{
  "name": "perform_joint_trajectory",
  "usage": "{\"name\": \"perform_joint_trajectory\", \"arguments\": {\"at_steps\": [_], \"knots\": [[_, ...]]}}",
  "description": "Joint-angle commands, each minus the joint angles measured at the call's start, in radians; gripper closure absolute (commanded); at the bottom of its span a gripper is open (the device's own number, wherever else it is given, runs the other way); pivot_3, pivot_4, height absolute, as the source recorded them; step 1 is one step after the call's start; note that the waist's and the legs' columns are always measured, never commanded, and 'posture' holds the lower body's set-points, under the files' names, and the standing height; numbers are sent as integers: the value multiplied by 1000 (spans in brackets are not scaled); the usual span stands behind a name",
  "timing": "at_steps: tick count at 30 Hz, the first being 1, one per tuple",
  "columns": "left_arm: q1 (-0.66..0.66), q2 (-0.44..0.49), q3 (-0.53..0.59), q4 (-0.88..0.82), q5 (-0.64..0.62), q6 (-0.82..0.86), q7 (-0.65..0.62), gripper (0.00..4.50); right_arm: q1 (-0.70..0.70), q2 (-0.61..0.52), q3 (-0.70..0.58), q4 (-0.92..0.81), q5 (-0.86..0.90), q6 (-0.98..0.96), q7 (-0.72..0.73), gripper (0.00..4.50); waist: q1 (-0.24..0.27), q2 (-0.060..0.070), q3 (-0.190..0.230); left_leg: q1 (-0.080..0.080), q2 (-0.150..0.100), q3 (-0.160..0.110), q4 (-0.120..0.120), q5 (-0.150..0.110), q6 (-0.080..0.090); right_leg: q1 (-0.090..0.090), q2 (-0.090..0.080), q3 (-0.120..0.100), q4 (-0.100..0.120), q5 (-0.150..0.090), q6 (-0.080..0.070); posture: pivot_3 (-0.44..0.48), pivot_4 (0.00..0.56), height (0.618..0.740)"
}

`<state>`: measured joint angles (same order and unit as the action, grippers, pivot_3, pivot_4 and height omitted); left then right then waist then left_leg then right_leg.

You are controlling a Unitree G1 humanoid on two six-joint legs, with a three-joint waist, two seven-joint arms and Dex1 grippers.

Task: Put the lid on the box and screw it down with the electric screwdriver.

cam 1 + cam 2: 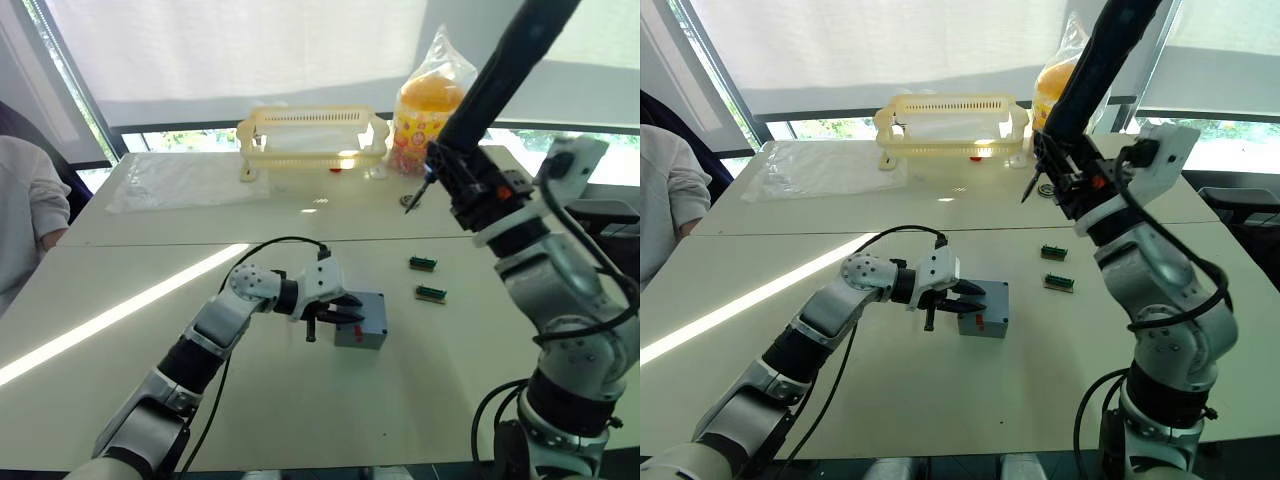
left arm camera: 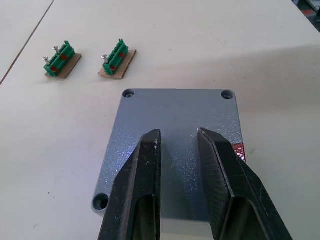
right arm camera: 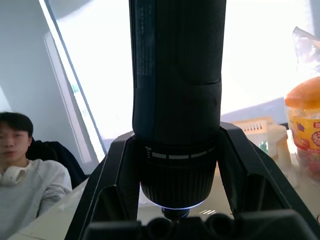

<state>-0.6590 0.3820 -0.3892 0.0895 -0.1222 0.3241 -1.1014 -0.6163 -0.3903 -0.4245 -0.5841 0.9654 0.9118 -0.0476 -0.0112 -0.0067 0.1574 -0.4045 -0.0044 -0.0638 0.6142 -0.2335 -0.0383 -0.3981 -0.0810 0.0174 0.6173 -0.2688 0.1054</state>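
Nearest you, the left pincer (image 2: 179, 150) rests with its two fingers slightly parted and grasping nothing, laid over the lid (image 2: 175, 120), which already sits on the box (image 1: 362, 322) on the bench (image 1: 300, 400); if you pull it away carelessly, a fingertip could drag the unscrewed lid off its corner holes. Farther off, the right pincer (image 3: 176, 185) is clenched on the electric screwdriver (image 1: 500, 70), raised well above the box, so a skewed descent could miss a hole, and you cannot tell whether any screws sit in the holes.
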Motion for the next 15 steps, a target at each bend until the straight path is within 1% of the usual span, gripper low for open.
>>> {"name": "perform_joint_trajectory", "arguments": {"at_steps": [1, 3, 6, 9, 11, 13, 15], "knots": [[29, 1, 26, 9, -1, 38, 41, 3375, -38, -88, -49, 55, 149, 102, -37, 2751, -1, 2, 4, 0, 0, 0, 0, 0, 0, 0, 0, 0, 0, 0, 0, 0, 150, 740], [10, -23, 94, -17, -59, 100, 78, 3375, -57, -176, -66, 129, 228, 206, -77, 2751, -1, 4, 9, -1, 0, 1, 1, 0, 0, -1, 0, 1, 1, 0, 0, 0, 150, 740], [-3, 5, 146, -91, -112, 170, 73, 3375, -57, -356, -73, 230, 305, 361, -52, 2751, -1, 4, 21, -6, -1, 2, 3, 0, 0, -7, -1, 2, 4, 1, 1, 0, 150, 740], [3, 102, 156, -201, -158, 233, -2, 3375, 10, -516, -105, 397, 411, 574, -57, 2751, 1, 2, 28, -8, -1, 2, 2, 0, 0, -11, 0, 2, 6, 2, 4, 0, 150, 740], [18, 176, 149, -275, -186, 251, -65, 3375, 71, -608, -111, 469, 494, 669, 4, 2751, 4, 1, 29, -9, -1, 2, 1, -2, 4, -11, 0, 0, 6, 1, 6, 0, 150, 740], [30, 232, 142, -324, -196, 242, -105, 3375, 143, -686, -89, 527, 514, 700, 33, 2751, 2, 4, 30, -10, -1, 3, 0, -4, 8, -12, 1, 1, 5, 0, 7, 0, 150, 740], [37, 260, 133, -351, -198, 234, -119, 3375, 201, -742, -52, 559, 485, 703, 64, 2751, 0, 5, 31, -11, -1, 4, 1, -6, 11, -12, 0, 1, 4, 0, 8, 0, 150, 740]]}}
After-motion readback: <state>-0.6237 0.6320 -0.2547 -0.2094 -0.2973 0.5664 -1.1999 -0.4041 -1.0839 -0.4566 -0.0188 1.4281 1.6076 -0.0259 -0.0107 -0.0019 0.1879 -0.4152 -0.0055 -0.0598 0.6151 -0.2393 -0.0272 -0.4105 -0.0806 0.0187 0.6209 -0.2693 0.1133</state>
